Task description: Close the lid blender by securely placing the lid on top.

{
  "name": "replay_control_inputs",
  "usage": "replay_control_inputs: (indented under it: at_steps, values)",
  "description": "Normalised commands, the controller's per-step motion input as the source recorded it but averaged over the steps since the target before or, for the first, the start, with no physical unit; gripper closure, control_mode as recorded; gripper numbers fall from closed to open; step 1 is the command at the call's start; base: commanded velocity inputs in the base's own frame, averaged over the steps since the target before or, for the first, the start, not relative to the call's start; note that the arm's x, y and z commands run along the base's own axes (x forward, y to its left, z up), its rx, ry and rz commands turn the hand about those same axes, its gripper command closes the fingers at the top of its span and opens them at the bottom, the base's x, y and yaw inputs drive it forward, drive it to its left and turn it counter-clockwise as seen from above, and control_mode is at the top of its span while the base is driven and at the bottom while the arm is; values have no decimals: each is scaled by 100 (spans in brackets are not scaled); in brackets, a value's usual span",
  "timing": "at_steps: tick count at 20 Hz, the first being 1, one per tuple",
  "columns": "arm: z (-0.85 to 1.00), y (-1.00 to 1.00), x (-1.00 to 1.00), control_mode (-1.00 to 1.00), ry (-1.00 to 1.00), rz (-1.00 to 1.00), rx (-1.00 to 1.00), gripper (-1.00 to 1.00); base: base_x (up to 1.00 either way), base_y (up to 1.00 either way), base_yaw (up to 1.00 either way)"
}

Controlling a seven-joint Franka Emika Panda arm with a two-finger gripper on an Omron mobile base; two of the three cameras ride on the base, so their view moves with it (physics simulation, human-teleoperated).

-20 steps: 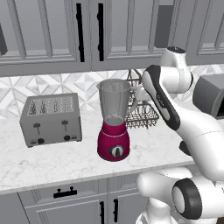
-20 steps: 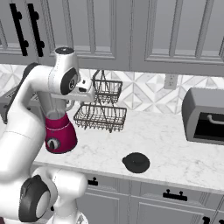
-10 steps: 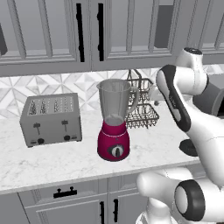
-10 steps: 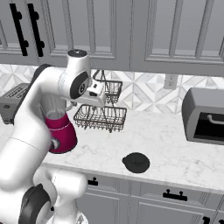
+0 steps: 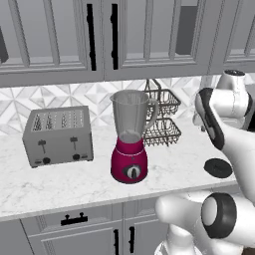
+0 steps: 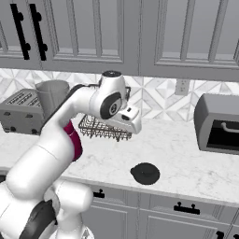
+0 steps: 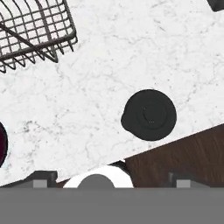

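The blender [image 5: 130,144] stands on the counter with its clear jar uncovered above a magenta base with a black dial. In the right base view my arm partly hides the blender [image 6: 52,96]. The lid [image 5: 218,168] lies flat on the marble near the counter's front edge, well to the right of the blender. In the right base view, my gripper [image 6: 130,120] hangs above the counter, up and to the left of the lid [image 6: 145,173]. In the hand view the lid [image 7: 149,114] lies just ahead of my gripper [image 7: 113,179]. Its fingertips [image 7: 43,177] stand wide apart, open and holding nothing.
A silver toaster [image 5: 59,135] sits left of the blender. A two-tier wire basket [image 5: 162,117] stands behind it against the tiled wall. A dark toaster oven [image 6: 219,123] is at the far right. The counter's front edge [image 7: 175,138] runs close by the lid.
My arm has swung right, away from the blender and out over the counter towards the lid. Blender and lid have not moved.
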Motion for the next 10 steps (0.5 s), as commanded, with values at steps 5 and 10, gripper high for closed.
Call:
replay_control_inputs:
  at_steps: [5, 10]
  values:
    - [-100, -79, 51, -100, 31, -32, -8, -100, 0, 0, 0]
    - [-100, -82, 11, -100, 23, -21, 0, -100, 0, 0, 0]
